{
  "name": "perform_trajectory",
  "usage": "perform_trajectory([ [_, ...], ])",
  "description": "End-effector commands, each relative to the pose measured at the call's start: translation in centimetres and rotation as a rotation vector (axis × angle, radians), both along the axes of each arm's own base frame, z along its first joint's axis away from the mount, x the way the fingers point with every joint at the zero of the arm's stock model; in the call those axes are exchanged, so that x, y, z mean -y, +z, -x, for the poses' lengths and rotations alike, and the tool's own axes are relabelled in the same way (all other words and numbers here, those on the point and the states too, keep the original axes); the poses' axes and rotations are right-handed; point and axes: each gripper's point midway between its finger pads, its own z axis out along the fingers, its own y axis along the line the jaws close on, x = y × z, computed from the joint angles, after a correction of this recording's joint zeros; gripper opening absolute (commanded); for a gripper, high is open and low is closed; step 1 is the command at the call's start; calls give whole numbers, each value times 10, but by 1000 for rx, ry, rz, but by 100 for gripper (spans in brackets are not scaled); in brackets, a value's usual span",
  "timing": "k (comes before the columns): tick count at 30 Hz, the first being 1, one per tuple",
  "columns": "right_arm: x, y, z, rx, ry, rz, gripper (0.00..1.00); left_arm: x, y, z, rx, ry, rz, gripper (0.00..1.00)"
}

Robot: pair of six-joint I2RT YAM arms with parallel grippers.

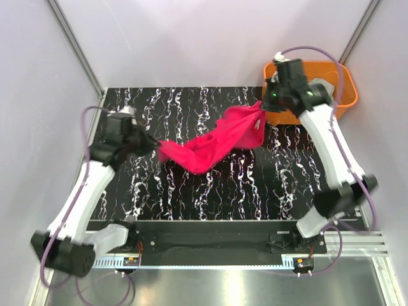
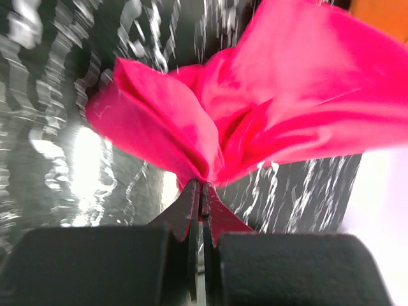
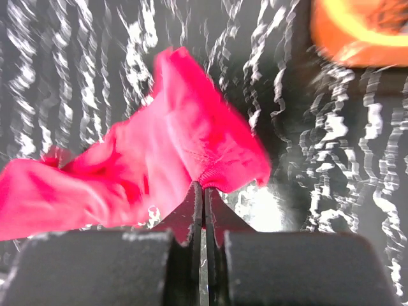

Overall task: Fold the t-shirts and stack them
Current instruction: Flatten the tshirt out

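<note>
A magenta-red t-shirt (image 1: 217,143) hangs stretched between my two grippers above the black marbled table (image 1: 255,185), sagging in the middle. My left gripper (image 1: 155,145) is shut on its left end; the left wrist view has the jaws pinched on bunched fabric (image 2: 210,127) at the left gripper (image 2: 202,185). My right gripper (image 1: 262,105) is shut on the other end, near the basket. In the right wrist view the right gripper (image 3: 204,186) clamps a ribbed edge of the shirt (image 3: 166,153). A grey cloth is in view in the basket.
An orange plastic basket (image 1: 347,95) stands at the table's back right corner, partly behind my right arm; its rim (image 3: 357,38) also shows in the right wrist view. Pale walls enclose the table on three sides.
</note>
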Motion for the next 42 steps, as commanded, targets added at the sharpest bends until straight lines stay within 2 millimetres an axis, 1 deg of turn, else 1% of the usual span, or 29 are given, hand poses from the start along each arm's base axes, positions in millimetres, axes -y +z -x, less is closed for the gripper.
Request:
perform_trajectory([
  [1,20,33,37,56,-44,-7,0,-45,66,10,172,160,-74,0],
  [2,27,55,51,114,-50,-24,0,-56,92,13,238,205,-86,0],
  [3,31,63,59,142,-51,-28,0,-66,110,23,293,233,-98,0],
  [4,34,64,67,149,-51,-26,0,-81,119,31,310,293,-138,0],
  [5,41,78,84,201,-55,-35,0,-89,136,38,355,324,-144,0],
  [6,44,80,92,211,-55,-39,0,-97,147,51,399,358,-141,0],
  [7,47,64,100,179,-61,-31,0,-110,147,60,400,416,-170,0],
  [8,51,68,117,203,-60,-51,0,-116,142,66,395,443,-178,0],
  [9,53,59,125,183,-73,-66,0,-121,140,77,402,465,-174,0],
  [10,53,26,134,105,-76,-56,0,-126,133,82,392,492,-183,0],
  [11,51,19,149,97,-60,-93,0,-128,109,83,340,499,-201,0],
  [12,48,4,156,54,-68,-125,0,-129,99,87,315,518,-190,0],
  [13,48,-30,168,-32,-74,-120,0,-131,84,92,270,523,-208,0],
  [15,36,-48,189,-102,-41,-197,0,-132,50,98,161,533,-237,0],
  [16,37,-63,197,-140,-41,-194,0,-135,44,99,138,544,-258,0],
  [18,44,-59,201,-107,-57,-179,0,-138,45,97,121,546,-287,0],
  [21,55,-23,197,-3,-64,-145,0,-145,72,91,171,557,-318,0],
  [22,58,1,198,51,-63,-151,0,-149,93,92,216,572,-319,0],
  [24,68,26,202,128,-81,-132,0,-155,107,95,231,583,-351,0],
  [25,72,51,205,196,-81,-146,0,-161,124,98,271,609,-353,0],
  [28,85,102,223,375,-93,-177,0,-170,146,111,326,643,-356,0],
  [31,94,135,235,477,-117,-208,0,-176,163,121,384,674,-340,0],
  [34,97,155,222,547,-170,-241,0,-184,167,121,399,712,-368,0],
  [36,88,160,200,574,-153,-241,0,-187,162,114,382,730,-399,0],
  [37,83,171,185,615,-153,-259,0,-188,156,108,365,733,-420,0],
  [38,74,164,158,579,-155,-244,0,-186,151,98,348,722,-438,0],
  [40,58,178,126,603,-121,-255,0,-183,147,76,350,706,-469,0],
  [41,41,157,91,531,-88,-226,0,-182,139,60,319,696,-500,0],
  [42,33,165,75,543,-76,-233,0,-180,139,45,331,684,-521,0],
])
